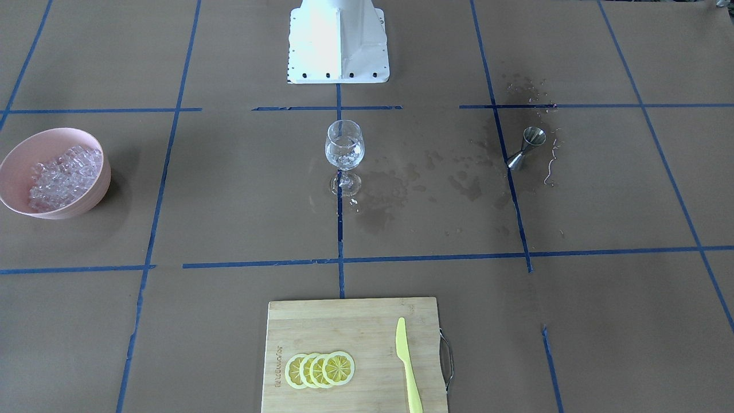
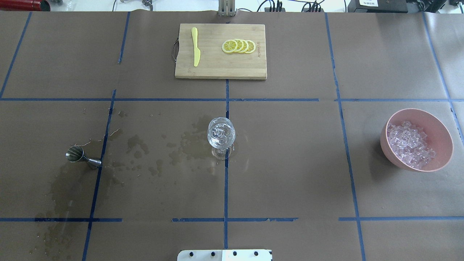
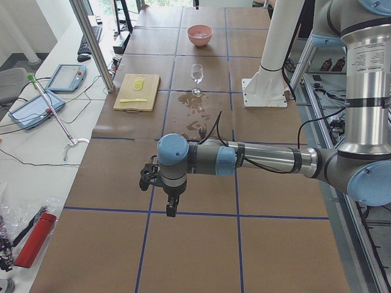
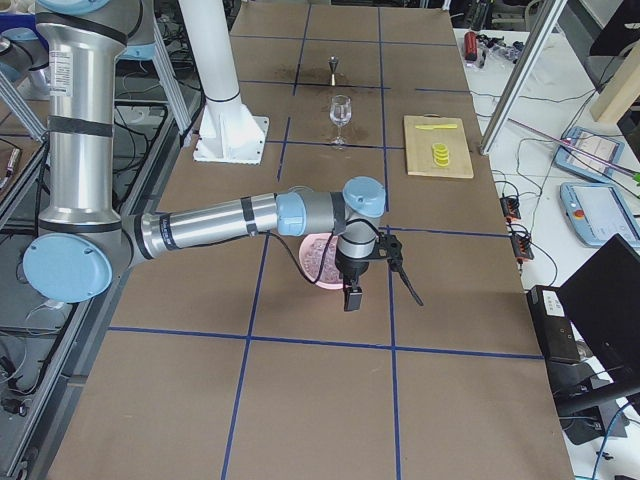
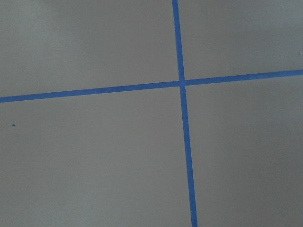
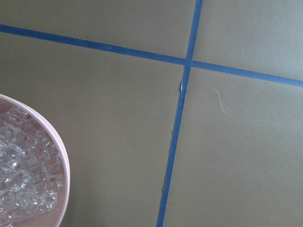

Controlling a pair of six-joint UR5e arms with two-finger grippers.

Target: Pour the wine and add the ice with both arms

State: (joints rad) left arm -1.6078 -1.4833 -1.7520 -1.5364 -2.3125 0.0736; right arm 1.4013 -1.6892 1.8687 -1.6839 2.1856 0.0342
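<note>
A clear stemmed wine glass stands at the table's middle with ice cubes in its bowl; it also shows in the front view. A pink bowl holds a heap of ice on the robot's right. A steel jigger stands on the robot's left. My left gripper hangs over bare paper at the table's end, far from the glass. My right gripper hangs beside the pink bowl. I cannot tell whether either is open or shut.
A bamboo cutting board with lemon slices and a yellow knife lies at the far edge. Wet stains spread between the jigger and the glass. The white pedestal base stands behind the glass.
</note>
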